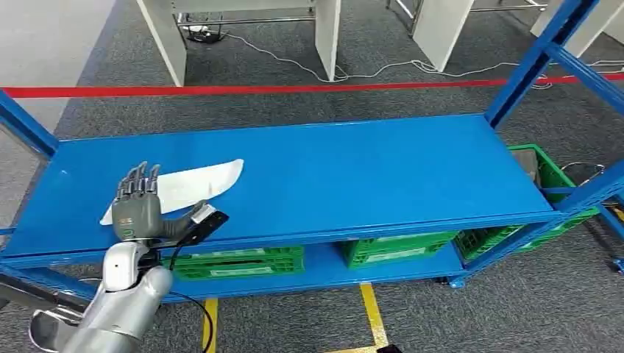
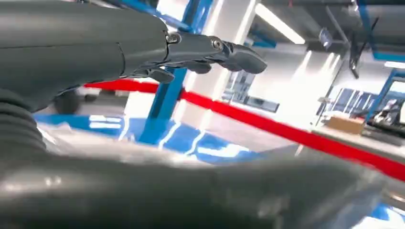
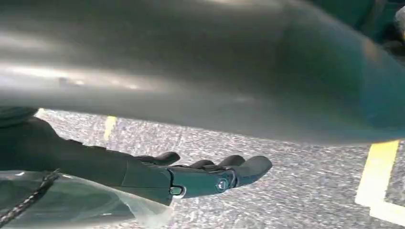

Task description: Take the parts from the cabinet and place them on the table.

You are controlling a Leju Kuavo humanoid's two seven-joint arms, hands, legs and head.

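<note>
A long flat white part lies on the left of the blue rack's top shelf. My left hand is over the part's near end, fingers straight and spread, thumb out to the right; whether the palm touches the part I cannot tell. In the left wrist view its dark fingers reach out straight above the shelf with nothing between them. My right hand hangs over the grey carpet, fingers loosely extended and holding nothing.
Green crates stand on the lower shelf, another at the rack's right end. Blue uprights rise at the far right corner. Red tape and white table legs lie beyond; yellow lines mark the near floor.
</note>
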